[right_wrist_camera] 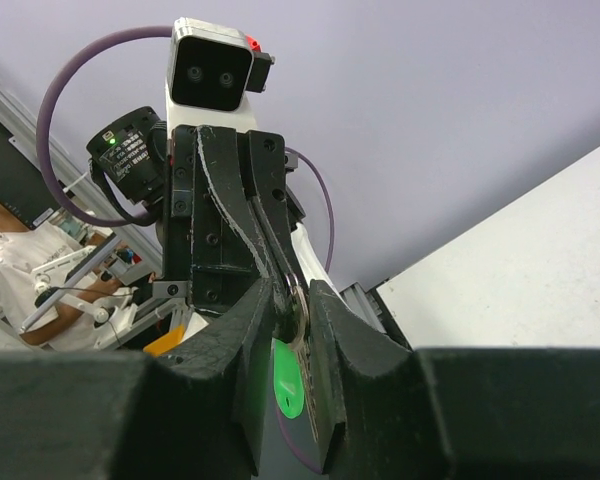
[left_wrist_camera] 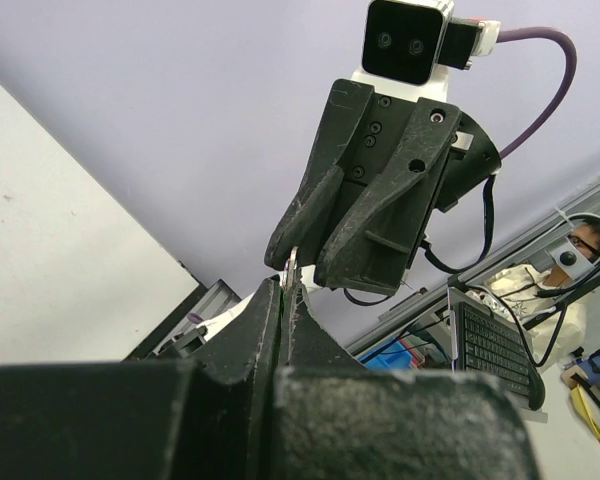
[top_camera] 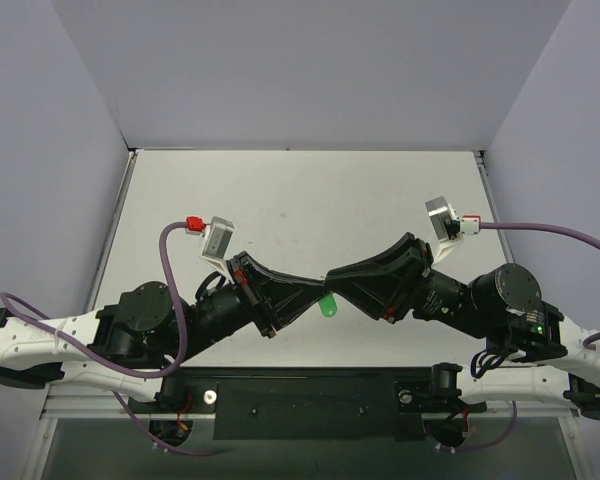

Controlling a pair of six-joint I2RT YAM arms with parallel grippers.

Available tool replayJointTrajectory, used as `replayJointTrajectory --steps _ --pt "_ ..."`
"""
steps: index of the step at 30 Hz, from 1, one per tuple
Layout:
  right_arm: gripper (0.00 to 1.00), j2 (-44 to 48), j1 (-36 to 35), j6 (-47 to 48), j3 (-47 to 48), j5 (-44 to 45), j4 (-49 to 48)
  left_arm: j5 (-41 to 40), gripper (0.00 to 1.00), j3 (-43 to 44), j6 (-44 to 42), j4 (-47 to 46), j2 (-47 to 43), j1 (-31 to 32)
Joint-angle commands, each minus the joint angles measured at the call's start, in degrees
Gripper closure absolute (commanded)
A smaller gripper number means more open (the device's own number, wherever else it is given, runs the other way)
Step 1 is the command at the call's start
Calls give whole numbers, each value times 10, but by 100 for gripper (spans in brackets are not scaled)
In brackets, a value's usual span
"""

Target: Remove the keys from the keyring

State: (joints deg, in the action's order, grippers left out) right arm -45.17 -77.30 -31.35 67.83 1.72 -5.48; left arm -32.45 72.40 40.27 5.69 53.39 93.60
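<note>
The left gripper (left_wrist_camera: pixel 285 292) and the right gripper (right_wrist_camera: pixel 291 296) meet tip to tip above the middle of the white table (top_camera: pixel 280 200). The left jaws are pressed together on the edge of the silver key (right_wrist_camera: pixel 298 318). The right jaws stand narrowly apart with the key between them; I cannot tell whether they grip it. The green fob (right_wrist_camera: pixel 288 385) hangs under the key, its long axis upright and its free end pointing to 6 o'clock.

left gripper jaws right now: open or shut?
Shut. In the left wrist view the left gripper has its fingers pressed together, with just the thin silver key pinched at the tips.
</note>
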Motion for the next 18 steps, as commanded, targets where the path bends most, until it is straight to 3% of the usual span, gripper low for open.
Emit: replayJointTrajectory --steps 1,16,18 --pt "84 2 -4 4 4 5 -39 5 100 9 0 -31 1 -1" --pt "85 10 -4 4 -12 15 -37 9 100 15 -6 -37 3 -1" --pt "90 10 -4 6 -13 15 -37 10 100 14 -5 -38 3 -1"
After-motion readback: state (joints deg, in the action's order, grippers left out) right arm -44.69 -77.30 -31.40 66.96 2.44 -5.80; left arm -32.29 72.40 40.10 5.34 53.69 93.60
